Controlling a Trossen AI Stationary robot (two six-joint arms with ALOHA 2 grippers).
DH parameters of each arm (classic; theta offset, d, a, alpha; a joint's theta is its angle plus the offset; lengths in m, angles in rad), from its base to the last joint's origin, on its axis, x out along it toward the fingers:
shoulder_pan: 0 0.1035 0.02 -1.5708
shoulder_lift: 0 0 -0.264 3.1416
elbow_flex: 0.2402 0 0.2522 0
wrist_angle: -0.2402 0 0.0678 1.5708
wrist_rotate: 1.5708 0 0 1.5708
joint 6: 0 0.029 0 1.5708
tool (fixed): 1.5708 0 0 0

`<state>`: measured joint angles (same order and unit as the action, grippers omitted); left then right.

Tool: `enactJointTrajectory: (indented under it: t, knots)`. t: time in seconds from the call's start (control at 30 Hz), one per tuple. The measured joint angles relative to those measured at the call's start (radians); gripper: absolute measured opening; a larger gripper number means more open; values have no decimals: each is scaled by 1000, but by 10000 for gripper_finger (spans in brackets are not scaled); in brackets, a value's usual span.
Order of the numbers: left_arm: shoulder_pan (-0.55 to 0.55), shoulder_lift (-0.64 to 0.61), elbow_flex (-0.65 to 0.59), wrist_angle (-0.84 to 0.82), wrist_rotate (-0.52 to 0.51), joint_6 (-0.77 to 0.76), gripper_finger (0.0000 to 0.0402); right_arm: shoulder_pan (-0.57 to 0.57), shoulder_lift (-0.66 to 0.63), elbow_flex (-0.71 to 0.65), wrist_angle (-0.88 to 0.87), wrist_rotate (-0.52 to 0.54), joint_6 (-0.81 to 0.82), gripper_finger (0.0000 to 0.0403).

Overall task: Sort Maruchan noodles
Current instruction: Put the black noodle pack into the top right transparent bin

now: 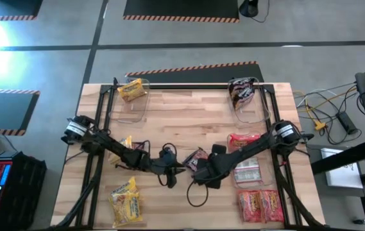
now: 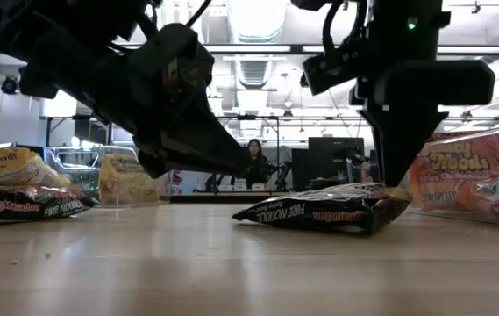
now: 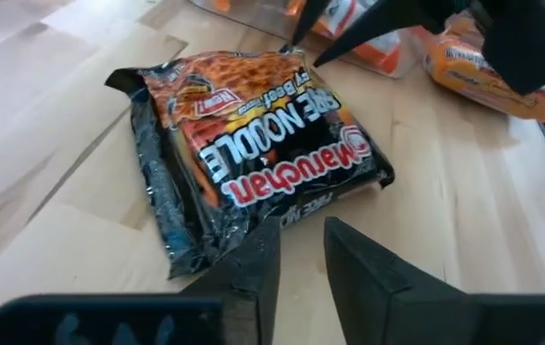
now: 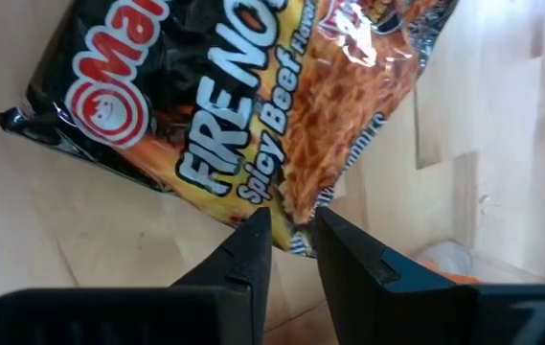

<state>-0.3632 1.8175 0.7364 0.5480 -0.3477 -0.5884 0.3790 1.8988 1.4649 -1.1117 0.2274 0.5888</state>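
A dark Fire Noodle Maruchan packet [image 1: 197,156] [image 2: 324,211] [image 3: 253,144] [image 4: 243,105] lies flat near the table's middle. My right gripper [image 4: 293,218] [image 2: 395,180] [image 1: 200,169] stands upright over one end of it, fingers nearly together at its edge. My left gripper [image 3: 303,230] [image 1: 169,169] hangs slanted just short of the packet's other side, above the wood, with a narrow gap between its fingers, touching nothing. Other yellow packets [image 1: 124,202] and red-orange packets [image 1: 259,205] lie near the front edge. My right gripper has the dark packet's crinkly edge [image 4: 296,206] between its two fingertips, at the end with the noodle picture. The fingers [image 2: 395,171] come from above, pointing down. The packet stays flat on the table, not lifted.
Two clear bins stand at the far edge: the left bin [image 1: 137,109] holds a yellow packet, the right bin [image 1: 254,110] a dark one. More packets lie at the left [image 1: 127,144] and right [image 1: 243,139] [image 1: 246,172]. A black cable loops near the front [image 1: 198,192]. A person sits far behind [image 2: 254,162].
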Motion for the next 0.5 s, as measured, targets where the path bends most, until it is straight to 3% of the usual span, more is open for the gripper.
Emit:
enactJointTrajectory:
  t: [0.23, 0.5]
  knots:
    - [21, -12, 0, -22, 148, 11, 110, -5, 0, -52, 79, 1, -9, 59]
    - [26, -49, -4, -45, 174, -4, 142, -6, -2, -129, 182, 9, -5, 48]
